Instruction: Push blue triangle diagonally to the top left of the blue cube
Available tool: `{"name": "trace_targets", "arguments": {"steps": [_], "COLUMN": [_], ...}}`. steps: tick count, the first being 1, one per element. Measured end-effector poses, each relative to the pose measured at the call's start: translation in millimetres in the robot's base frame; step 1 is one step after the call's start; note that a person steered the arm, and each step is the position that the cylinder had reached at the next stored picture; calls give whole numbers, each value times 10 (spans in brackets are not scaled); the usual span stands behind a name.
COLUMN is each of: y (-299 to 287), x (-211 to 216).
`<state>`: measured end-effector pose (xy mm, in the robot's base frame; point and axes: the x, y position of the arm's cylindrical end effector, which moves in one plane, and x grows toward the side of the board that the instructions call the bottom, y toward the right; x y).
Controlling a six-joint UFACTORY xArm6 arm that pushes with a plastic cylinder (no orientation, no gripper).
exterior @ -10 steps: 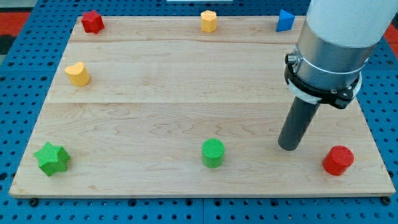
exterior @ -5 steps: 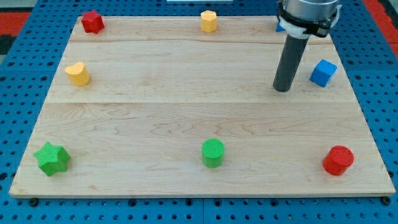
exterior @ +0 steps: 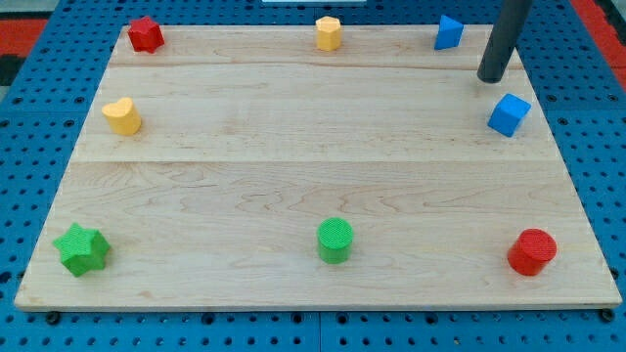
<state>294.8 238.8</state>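
The blue triangle (exterior: 448,32) sits at the board's top edge, right of centre. The blue cube (exterior: 509,114) lies near the right edge, below and to the right of the triangle. My tip (exterior: 490,77) rests on the board between them, just above and left of the cube and below and right of the triangle. It touches neither block.
A yellow hexagonal block (exterior: 329,32) and a red block (exterior: 146,34) sit along the top edge. A yellow heart (exterior: 122,116) lies at the left. A green star (exterior: 81,248), a green cylinder (exterior: 335,240) and a red cylinder (exterior: 531,251) line the bottom of the wooden board (exterior: 293,147).
My tip has travelled from the lower right, near the red cylinder, up the board to a spot between the blue cube and the blue triangle. No block has moved.
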Motion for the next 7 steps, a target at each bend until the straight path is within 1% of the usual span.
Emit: {"name": "trace_targets", "arguments": {"steps": [1,3,4,6,7], "y": [142,156,54,-794,-1021], "x": [-322,-886,-1023,-1035,-990]}}
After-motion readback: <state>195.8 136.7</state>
